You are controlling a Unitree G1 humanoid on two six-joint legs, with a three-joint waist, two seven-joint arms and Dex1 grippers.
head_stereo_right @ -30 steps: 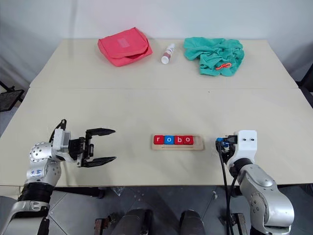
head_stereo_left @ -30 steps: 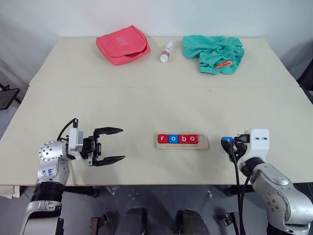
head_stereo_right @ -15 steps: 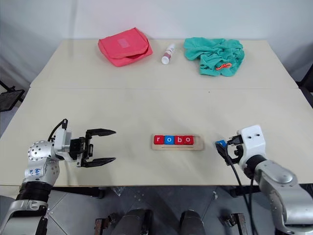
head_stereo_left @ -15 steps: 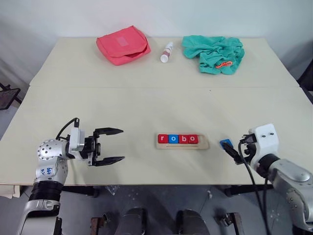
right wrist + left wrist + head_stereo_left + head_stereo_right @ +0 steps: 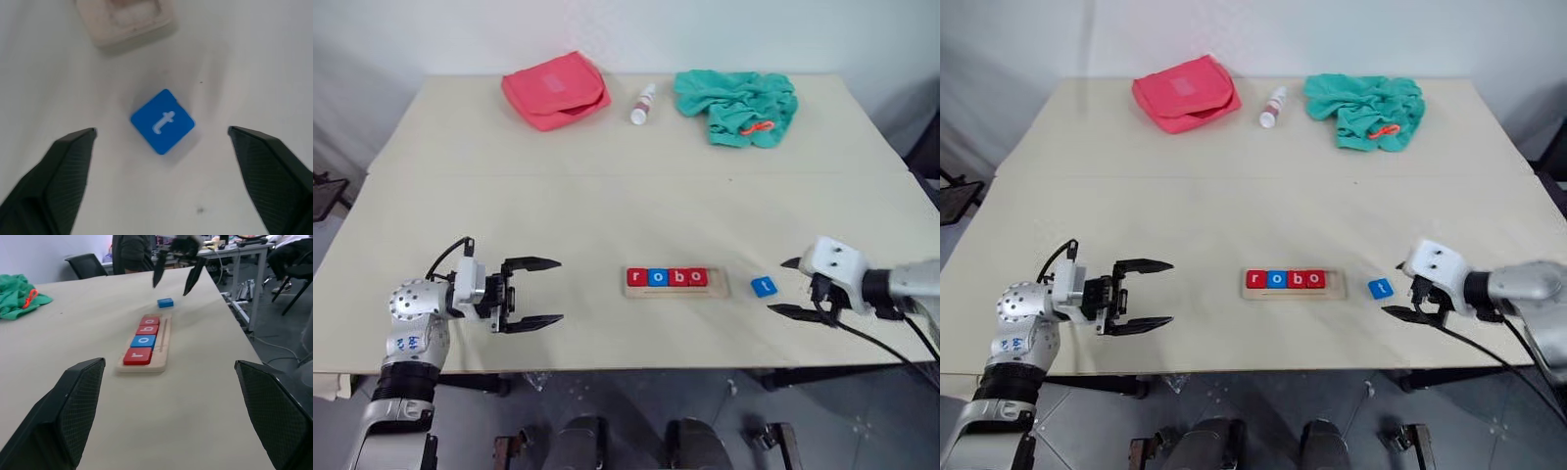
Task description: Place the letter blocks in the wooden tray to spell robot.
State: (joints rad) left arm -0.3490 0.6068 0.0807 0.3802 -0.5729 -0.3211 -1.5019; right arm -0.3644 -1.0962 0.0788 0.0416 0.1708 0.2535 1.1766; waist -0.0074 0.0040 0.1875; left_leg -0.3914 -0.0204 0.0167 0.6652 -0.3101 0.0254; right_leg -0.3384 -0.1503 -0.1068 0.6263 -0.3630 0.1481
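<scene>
The pale wooden tray [image 5: 678, 283] lies near the front middle of the cream table [image 5: 607, 196], its long axis running left to right. It holds four small square letter blocks [image 5: 669, 277] in a row reading r, o, b, o: red, blue, red, red. They fill it from the left, leaving one free slot at its right end.

The fifth block, a small blue square tile marked t [image 5: 763, 286], lies flat on the table just right of the tray, apart from it. In the right wrist view it sits cornerwise, like a diamond, its letter askew to the tray's line.

The right gripper [image 5: 792, 287] hangs just right of this tile, jaws spread wide and holding nothing. The left gripper [image 5: 540, 291] hovers well left of the tray, also wide open and empty, pointing right.

The step in hand looks to be picking up the t. To do it well, the fingers should likely close on two flat opposite sides, not corners. The wrist should then turn so the letter reads upright, matching the others, and lower the tile squarely into the free right slot without nudging the last o.
</scene>
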